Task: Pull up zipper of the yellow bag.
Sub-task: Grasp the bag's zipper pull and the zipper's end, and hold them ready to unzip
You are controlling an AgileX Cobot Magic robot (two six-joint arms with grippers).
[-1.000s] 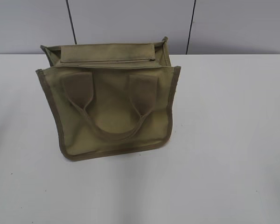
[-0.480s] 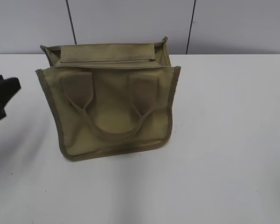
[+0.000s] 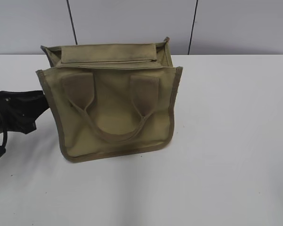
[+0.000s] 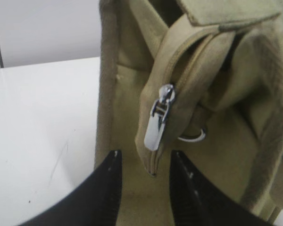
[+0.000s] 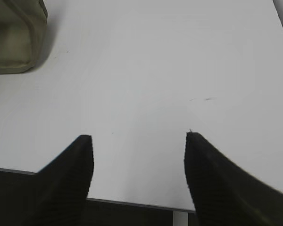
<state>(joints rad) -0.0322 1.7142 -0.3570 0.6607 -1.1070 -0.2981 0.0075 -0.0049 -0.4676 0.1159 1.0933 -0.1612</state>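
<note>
Bag (image 3: 111,110) stands on the bench (image 3: 226,141). Left pincer (image 4: 144,162) is open and empty, its tips just below the zipper pull (image 4: 158,120). It should slide up and pinch the pull squarely. Right pincer (image 5: 139,139) is open, empty, far from the bag.

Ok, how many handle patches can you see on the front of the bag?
2: the left patch and the right patch, both high on the front face of the yellow bag. A rear handle's patches may be hidden.
</note>
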